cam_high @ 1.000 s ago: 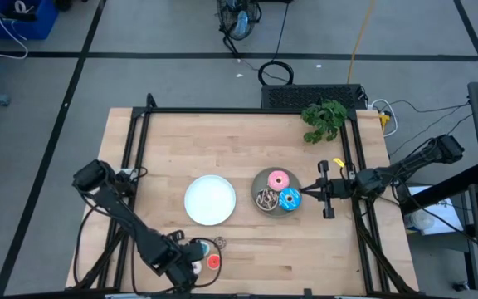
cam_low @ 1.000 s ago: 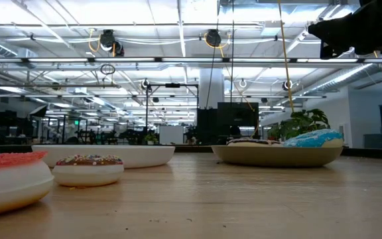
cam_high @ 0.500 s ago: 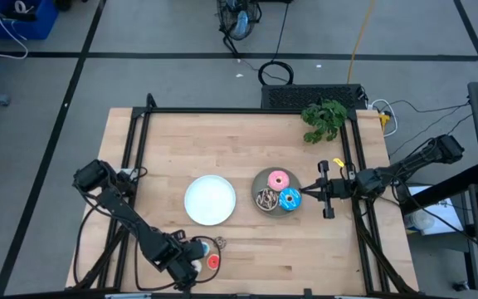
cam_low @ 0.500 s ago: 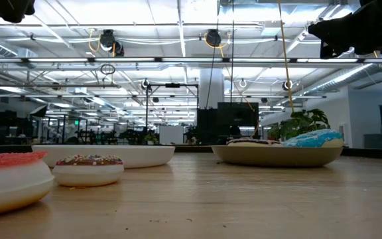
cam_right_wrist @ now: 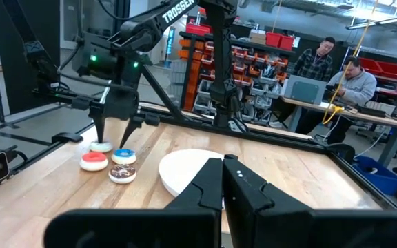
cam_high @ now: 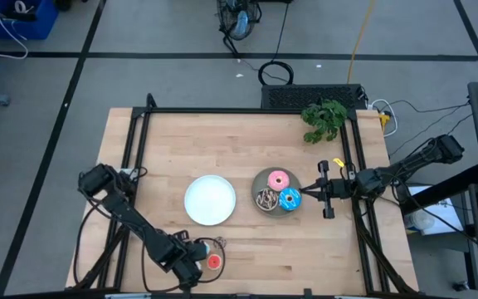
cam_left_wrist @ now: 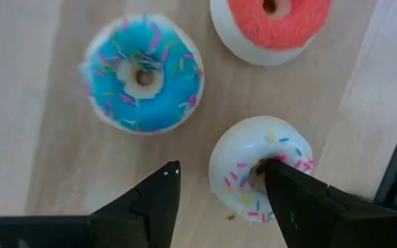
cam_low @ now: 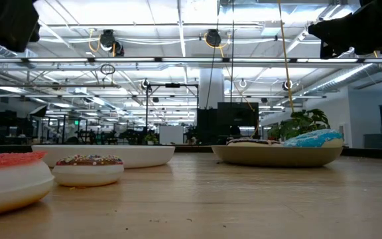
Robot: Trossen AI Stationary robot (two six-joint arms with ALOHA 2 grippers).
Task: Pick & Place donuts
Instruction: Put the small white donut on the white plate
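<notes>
— Left gripper [cam_left_wrist: 216, 180]?

— Open, holding nothing. I've nudged it slightly rightward at the lower left of the high view, closing on the cluster. One finger [cam_left_wrist: 288, 189] overlaps the white donut [cam_left_wrist: 253, 165], the other beside it; not grasped yet.

— Right gripper [cam_right_wrist: 224, 180]?

— Parked, fingers together.

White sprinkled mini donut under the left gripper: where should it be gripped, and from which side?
Across its ring, from straight above. The white donut lies flat on the table, hole up, with the blue donut and red donut close by but apart. The left gripper is open above it, offset, one finger over the hole, so it probably needs centring first.
</notes>
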